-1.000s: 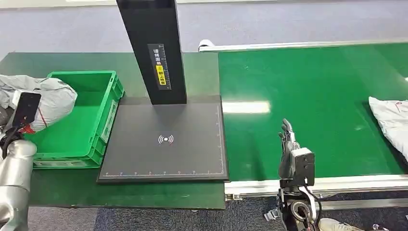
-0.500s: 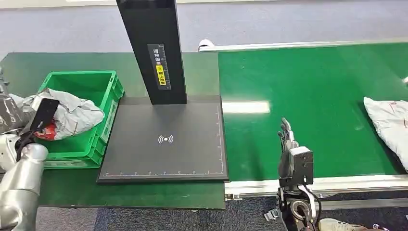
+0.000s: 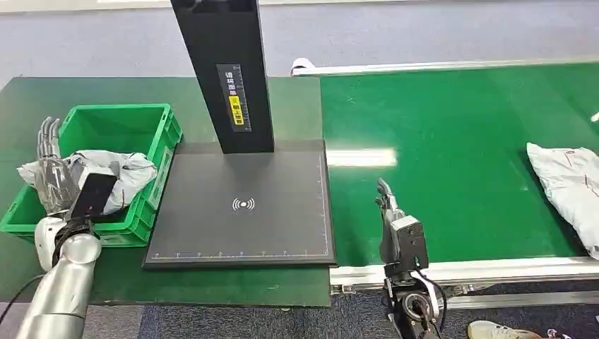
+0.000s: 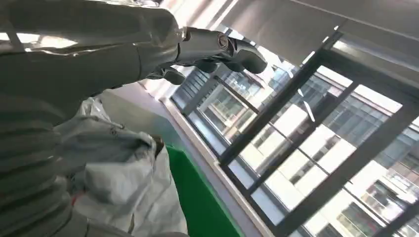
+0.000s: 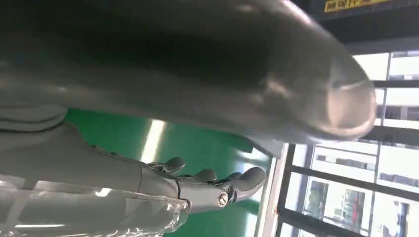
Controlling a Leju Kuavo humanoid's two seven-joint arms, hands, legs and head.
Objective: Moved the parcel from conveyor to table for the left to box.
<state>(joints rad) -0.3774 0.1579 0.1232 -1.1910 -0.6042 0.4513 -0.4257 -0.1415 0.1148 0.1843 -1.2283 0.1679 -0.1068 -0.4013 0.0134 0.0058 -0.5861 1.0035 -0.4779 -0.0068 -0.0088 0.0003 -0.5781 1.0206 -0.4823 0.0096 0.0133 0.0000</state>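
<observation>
Head view is showing one round of the job close to finished: a grey parcel (image 3: pixel 113 173) is lying in the green crate (image 3: pixel 152 123) at the left of the table (image 3: pixel 14 92), draped partly over the crate's near-left rim, and the left hand (image 3: pixel 51 166) is hovering just above it with fingers spread upward, holding nothing. By the left wrist view the soft bag (image 4: pixel 113 168) is sitting crumpled beside that released hand (image 4: pixel 207 47), its thin plastic skin wrinkled and slack. Next along, a flat matte black scanning pad (image 3: pixel 240 205) with a white ruler edge and a wave mark is lying on the table, a tall black post (image 3: pixel 226 70) rising behind it. Further right, the right hand (image 3: pixel 387 205) is standing open and empty over the near edge of the smooth, glossy green conveyor (image 3: pixel 459 127), fingers straight. At the far right a second grey parcel (image 3: pixel 565 183), equally creased and pillow-like, is resting on the belt, well apart from that hand. Judging from this, boxing looks done for the first bag, while the second is waiting to be carried to the table.
</observation>
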